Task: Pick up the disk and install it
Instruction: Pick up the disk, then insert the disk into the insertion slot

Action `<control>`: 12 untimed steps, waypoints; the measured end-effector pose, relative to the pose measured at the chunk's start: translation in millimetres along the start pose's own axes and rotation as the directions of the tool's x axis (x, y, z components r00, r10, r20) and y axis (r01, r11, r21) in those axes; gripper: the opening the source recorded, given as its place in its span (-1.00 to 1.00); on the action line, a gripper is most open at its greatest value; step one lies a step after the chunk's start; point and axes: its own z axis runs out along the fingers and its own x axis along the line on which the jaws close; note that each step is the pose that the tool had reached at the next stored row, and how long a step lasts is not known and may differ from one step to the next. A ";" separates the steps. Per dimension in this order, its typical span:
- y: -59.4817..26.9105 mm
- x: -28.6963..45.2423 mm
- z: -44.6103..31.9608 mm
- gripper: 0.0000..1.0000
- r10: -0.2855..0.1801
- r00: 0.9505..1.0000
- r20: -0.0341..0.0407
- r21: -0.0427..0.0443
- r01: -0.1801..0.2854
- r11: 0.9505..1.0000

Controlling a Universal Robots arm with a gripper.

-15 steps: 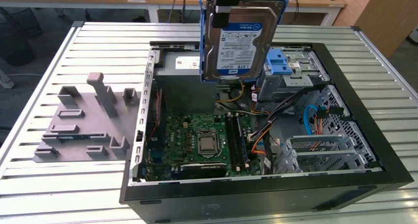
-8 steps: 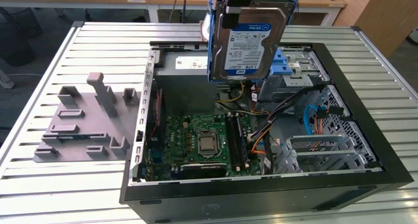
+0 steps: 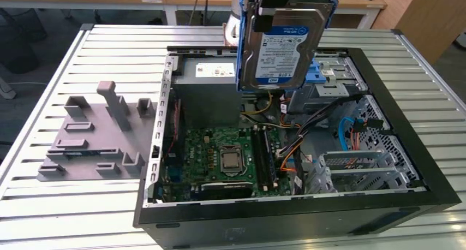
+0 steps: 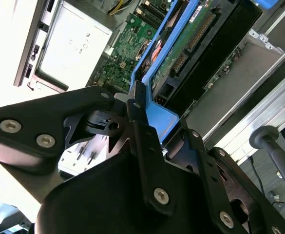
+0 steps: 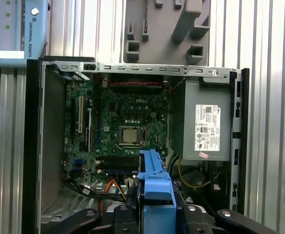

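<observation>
The disk (image 3: 279,48), silver-grey with a white-and-blue label and a blue rail frame, hangs upright over the far part of the open computer case (image 3: 407,168). My gripper (image 3: 280,7) is shut on its upper end. In the second wrist view the black fingers (image 4: 137,122) clamp the blue rail (image 4: 157,114), and the disk's green circuit board (image 4: 186,46) faces the camera. In the first wrist view the blue frame (image 5: 154,183) sticks out from the gripper (image 5: 154,214) above the case interior.
Inside the case lie the green motherboard (image 3: 226,157), a grey power supply box (image 3: 207,91) and a drive cage with a blue latch piece (image 3: 319,75) and orange cables. A grey moulded fixture (image 3: 95,135) sits on the slatted table at the exterior view's left.
</observation>
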 end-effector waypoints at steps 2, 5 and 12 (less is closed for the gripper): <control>-3.2 0.2 0.0 -0.27 0.000 1.000 0.000 0.000 0.000 1.000; -8.5 0.4 0.1 -0.27 0.000 1.000 0.000 0.000 0.000 1.000; -15.4 0.8 0.3 -0.27 0.001 1.000 0.000 -0.001 -0.001 1.000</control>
